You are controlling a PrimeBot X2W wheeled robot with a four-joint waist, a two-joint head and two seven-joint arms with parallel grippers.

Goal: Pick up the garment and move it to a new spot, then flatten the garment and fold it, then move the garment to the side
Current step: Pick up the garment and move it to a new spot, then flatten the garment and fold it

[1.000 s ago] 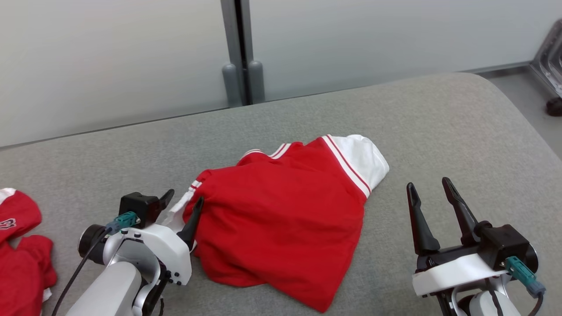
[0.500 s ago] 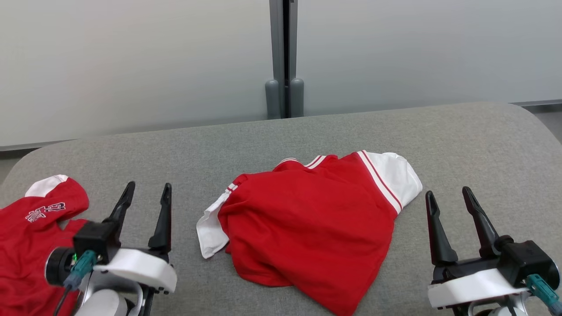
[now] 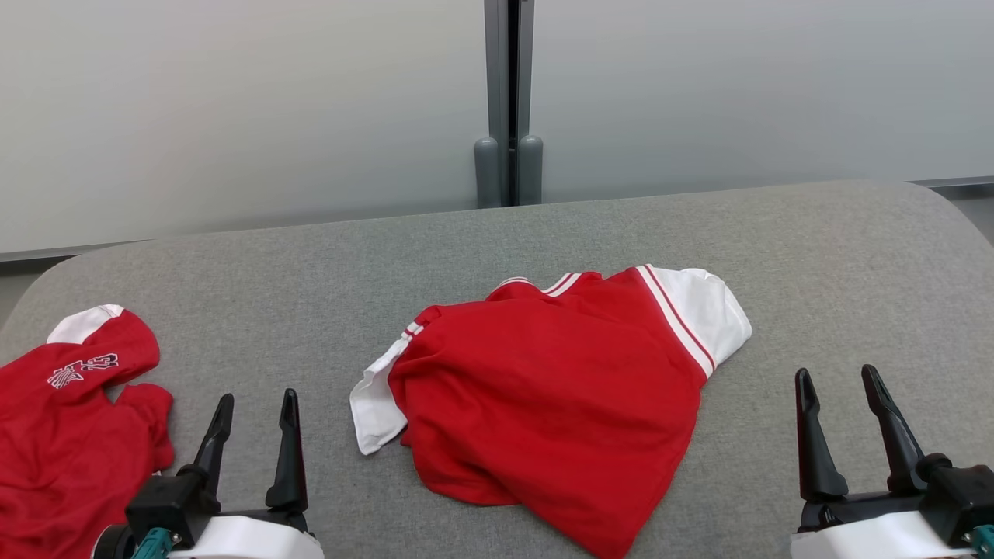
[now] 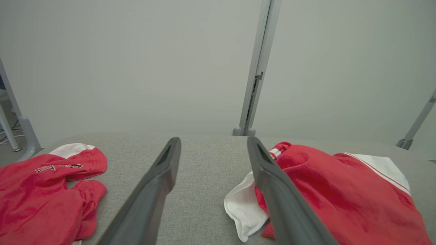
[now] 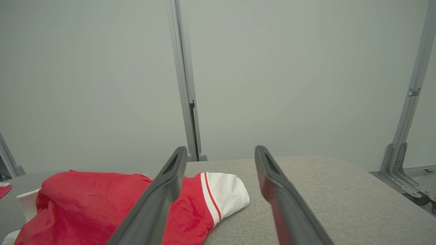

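Drawn back from the garment (image 3: 559,404), the left tool (image 3: 257,396) is held spread, as is the right tool (image 3: 835,371) on its other side

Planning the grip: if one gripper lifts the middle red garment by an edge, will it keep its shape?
Probably not: the garment lies rumpled in soft folds, so it would likely droop. It looks thin, so probably light. On the fabric-covered table, a push would likely bunch it, not slide it.
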